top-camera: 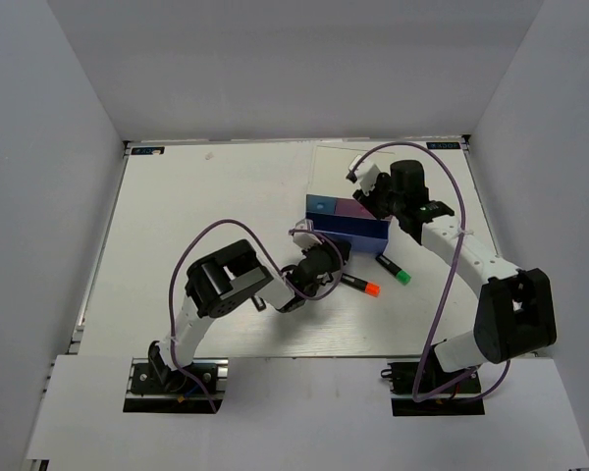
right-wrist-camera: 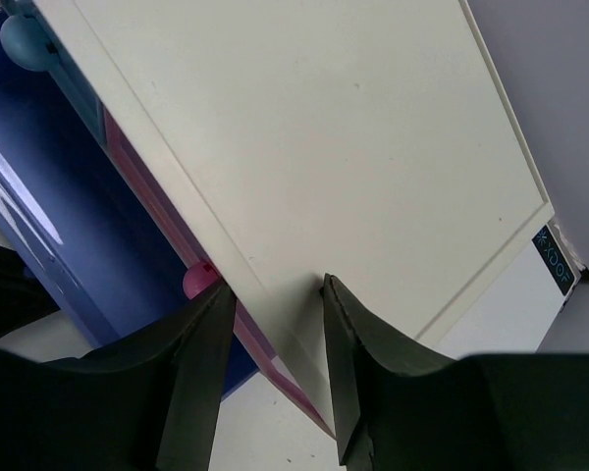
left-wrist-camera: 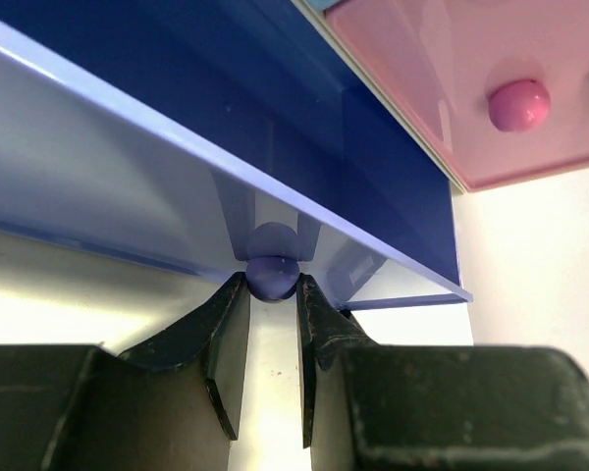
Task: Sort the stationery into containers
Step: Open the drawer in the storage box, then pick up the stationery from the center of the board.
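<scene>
Drawer (left-wrist-camera: 108,157), lavender, seemingly light rigid plastic: left gripper (left-wrist-camera: 272,290) is pinching its slippery round knob (left-wrist-camera: 273,273), jaws nearly closed; right gripper (right-wrist-camera: 275,287) is straddling organiser (right-wrist-camera: 324,147) edge, grip unclear.

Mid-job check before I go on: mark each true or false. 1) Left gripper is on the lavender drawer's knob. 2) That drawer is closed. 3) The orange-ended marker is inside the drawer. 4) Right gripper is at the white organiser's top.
1) True. The left gripper has a finger on each side of the knob of the lavender drawer.
2) False. The drawer is pulled out, its dark blue interior showing.
3) False. The orange-ended marker lies on the table in front of the drawer, near the green-ended marker.
4) True. The right gripper is at the front edge of the organiser top, fingers apart.
</scene>
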`<state>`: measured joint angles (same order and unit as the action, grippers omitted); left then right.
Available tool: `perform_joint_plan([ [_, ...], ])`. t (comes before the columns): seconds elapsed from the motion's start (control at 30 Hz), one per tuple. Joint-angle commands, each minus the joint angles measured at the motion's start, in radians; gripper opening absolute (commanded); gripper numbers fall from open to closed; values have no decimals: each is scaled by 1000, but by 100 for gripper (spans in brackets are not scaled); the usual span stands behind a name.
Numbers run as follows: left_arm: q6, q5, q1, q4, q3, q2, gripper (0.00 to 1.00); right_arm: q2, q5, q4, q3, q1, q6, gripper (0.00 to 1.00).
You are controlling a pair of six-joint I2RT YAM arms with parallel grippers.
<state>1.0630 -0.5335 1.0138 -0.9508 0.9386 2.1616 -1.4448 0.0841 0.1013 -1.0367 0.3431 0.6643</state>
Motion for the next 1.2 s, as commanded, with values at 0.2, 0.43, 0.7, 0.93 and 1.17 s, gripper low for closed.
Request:
perform_joint_plan([
  [0.2, -38, 21, 29, 0, -14, -63, 34, 20, -24, -15, 4, -13, -8, 68],
  [0.43, -47, -6, 29, -12, -35, -123, 71, 191, 63, -35, 92, -21, -11, 82],
  [0.7, -83, -10, 38, -49, -138, -264, 73, 417, 137, 35, 199, -24, -40, 80],
  [0.93, -83, 44, 48, 105, -294, -460, 55, 567, 192, 213, 260, -26, -3, 45],
  [1.17, -169, 64, 57, 815, -166, -785, 4, 592, 191, 446, 316, -23, 93, 23],
])
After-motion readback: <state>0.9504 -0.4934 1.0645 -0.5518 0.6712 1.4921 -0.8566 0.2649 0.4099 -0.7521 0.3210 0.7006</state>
